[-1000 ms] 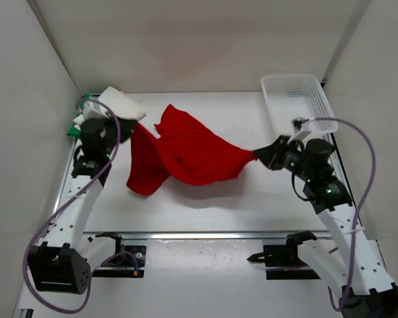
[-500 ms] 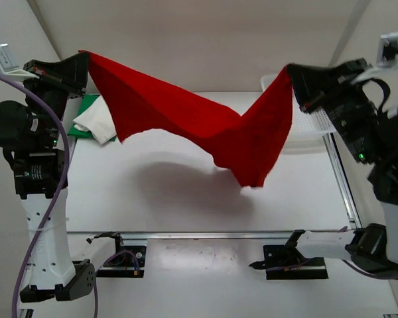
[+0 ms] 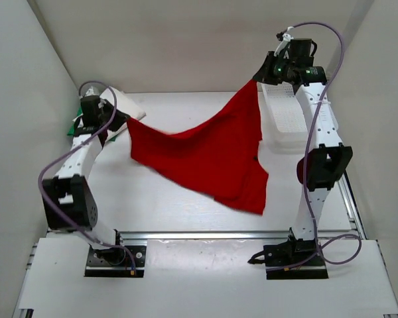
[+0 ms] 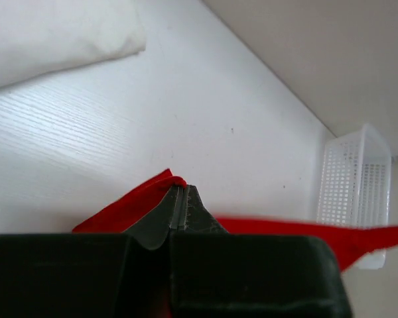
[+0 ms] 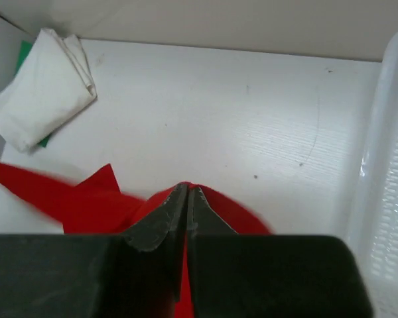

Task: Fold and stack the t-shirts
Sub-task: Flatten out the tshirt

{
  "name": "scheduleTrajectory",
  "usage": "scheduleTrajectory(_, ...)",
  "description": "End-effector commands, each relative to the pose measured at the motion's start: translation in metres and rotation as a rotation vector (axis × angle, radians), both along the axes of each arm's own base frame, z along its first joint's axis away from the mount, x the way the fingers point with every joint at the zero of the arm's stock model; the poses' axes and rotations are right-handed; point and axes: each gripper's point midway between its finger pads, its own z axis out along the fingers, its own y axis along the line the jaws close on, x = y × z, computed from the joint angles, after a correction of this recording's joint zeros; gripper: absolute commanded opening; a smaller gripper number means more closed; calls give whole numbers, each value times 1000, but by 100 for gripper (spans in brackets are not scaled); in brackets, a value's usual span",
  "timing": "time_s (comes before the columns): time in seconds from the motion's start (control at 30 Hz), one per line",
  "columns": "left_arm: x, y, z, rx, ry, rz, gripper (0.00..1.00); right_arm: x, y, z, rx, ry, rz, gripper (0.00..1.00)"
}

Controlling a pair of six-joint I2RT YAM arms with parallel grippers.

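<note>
Red t-shirt (image 3: 212, 156) hangs between left gripper (image 3: 125, 125) and right gripper (image 3: 255, 79), both clamped on it (right higher).

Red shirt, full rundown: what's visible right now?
The red t-shirt is plain soft cloth, unfolded and spread in the air. The left gripper pinches one edge low, the right gripper another high near the basket, both shut on it. The rest sags in folds; its blurred lower edge hangs over the table.
</note>
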Motion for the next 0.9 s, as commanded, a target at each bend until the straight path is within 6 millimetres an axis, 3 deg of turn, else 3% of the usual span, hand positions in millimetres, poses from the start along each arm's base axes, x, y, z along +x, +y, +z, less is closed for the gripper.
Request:
scheduleTrajectory(0.0, 41, -7, 86, -15, -213, -26, 0, 8, -17, 97, 148, -230, 15, 0)
scheduleTrajectory(0.03, 49, -9, 87, -21, -211, -32, 0, 12, -18, 104, 174, -252, 26, 0)
scheduleTrajectory(0.1, 65, -6, 142, -8, -312, -22, 0, 10, -34, 170, 233, -433, 7, 0)
scheduleTrajectory(0.13, 68, -5, 172, -8, -365, -25, 0, 8, -33, 177, 293, -432, 21, 0)
scheduleTrajectory(0.17, 75, 2, 177, -25, -367, -13, 0, -9, -44, 217, 312, -555, 48, 0)
scheduleTrajectory(0.23, 76, 16, 227, -47, -458, -3, 0, -30, -70, 254, 374, -642, 28, 0)
scheduleTrajectory(0.27, 76, 28, 247, -45, -496, 19, 0, -39, -73, 271, 379, -688, 34, 0)
scheduleTrajectory(0.3, 73, 37, 259, -40, -520, 39, 0, -41, -85, 274, 376, -701, 21, 0)
scheduleTrajectory(0.33, 71, 49, 269, -34, -545, 65, 0, -56, -88, 285, 372, -722, 29, 0)
scheduleTrajectory(0.4, 65, 55, 286, -35, -587, 75, 0, -61, -94, 284, 347, -714, 23, 0)
scheduleTrajectory(0.5, 56, 57, 283, -14, -592, 90, 0, -58, -91, 256, 287, -637, -10, 0)
scheduleTrajectory(0.53, 51, 59, 279, -4, -593, 100, 0, -53, -88, 232, 253, -584, -22, 0)
scheduleTrajectory(0.57, 53, 60, 261, -3, -569, 102, 0, -53, -81, 209, 222, -541, -12, 0)
scheduleTrajectory(0.6, 44, 62, 262, 4, -583, 116, 0, -42, -85, 164, 223, -437, -54, 0)
scheduleTrajectory(0.63, 44, 64, 240, 6, -547, 122, 0, -55, -79, 166, 193, -469, -64, 0)
scheduleTrajectory(0.67, 38, 64, 222, 15, -527, 127, 0, -63, -71, 127, 180, -399, -72, 0)
scheduleTrajectory(0.7, 27, 65, 201, 21, -488, 147, 0, -58, -76, 75, 140, -317, -131, 0)
scheduleTrajectory(0.73, 13, 67, 186, 58, -480, 171, 0, -71, -73, 39, 111, -259, -170, 0)
scheduleTrajectory(0.77, 5, 67, 178, 86, -474, 181, 0, -85, -63, 34, 106, -259, -162, 0)
scheduleTrajectory(0.8, -13, 68, 153, 120, -441, 209, 0, -100, -60, -5, 89, -191, -190, 0)
scheduleTrajectory(0.83, -35, 64, 158, 154, -471, 238, 0, -109, -66, -53, 52, -105, -253, 0)
scheduleTrajectory(0.87, -45, 57, 116, 174, -399, 231, 0, -122, -63, -66, 55, -81, -272, 0)
